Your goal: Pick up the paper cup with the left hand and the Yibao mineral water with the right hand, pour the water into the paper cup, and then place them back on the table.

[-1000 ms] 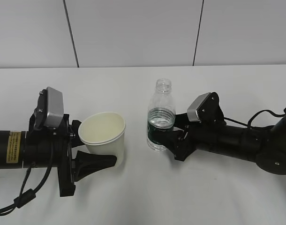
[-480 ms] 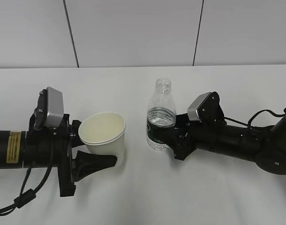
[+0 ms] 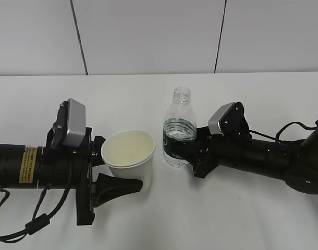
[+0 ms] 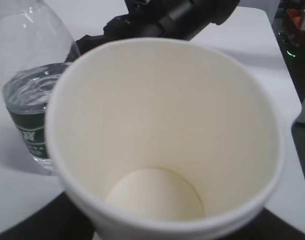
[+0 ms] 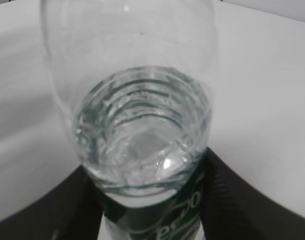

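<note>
The white paper cup (image 3: pixel 129 156) leans to the left in my left gripper (image 3: pixel 129 170), which is shut on its lower half; one black finger (image 3: pixel 120 186) shows in front, the other is hidden behind the cup. In the left wrist view the empty cream inside of the paper cup (image 4: pixel 162 125) fills the frame. Just right of it the capless Yibao mineral water (image 3: pixel 179 127) stands on the table (image 3: pixel 242 208), about half full. My right gripper (image 3: pixel 186 149) is round its green label, and its fingers (image 5: pixel 252 200) press the bottle (image 5: pixel 142 125) from both sides.
Cup and bottle are only a few centimetres apart. A black cable (image 3: pixel 286 126) trails behind the right arm. A grey panelled wall (image 3: pixel 148 36) closes the back of the table. The table's right edge (image 4: pixel 298 100) shows in the left wrist view, with dark equipment beyond it.
My left arm has carried the cup to the right, closer to the bottle. The right gripper's fingers have closed in on the bottle's label; the bottle has stayed in place.
</note>
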Controlling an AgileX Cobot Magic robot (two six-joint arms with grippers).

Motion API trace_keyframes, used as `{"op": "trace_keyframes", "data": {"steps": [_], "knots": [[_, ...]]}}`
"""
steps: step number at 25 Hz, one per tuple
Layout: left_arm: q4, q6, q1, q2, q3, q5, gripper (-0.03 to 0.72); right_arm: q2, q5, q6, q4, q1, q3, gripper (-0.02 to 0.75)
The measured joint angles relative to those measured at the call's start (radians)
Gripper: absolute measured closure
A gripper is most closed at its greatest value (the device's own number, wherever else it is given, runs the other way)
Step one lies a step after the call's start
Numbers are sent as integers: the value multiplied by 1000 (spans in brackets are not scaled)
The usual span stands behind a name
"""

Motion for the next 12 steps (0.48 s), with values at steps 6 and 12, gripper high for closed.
{"op": "trace_keyframes", "data": {"steps": [6,12], "knots": [[-9,0,0,0,-4,-1,257,-15,28,-6,-9,0,0,354],[-9,0,0,0,-46,0,257,-74,92,-6,-25,0,0,355]]}}
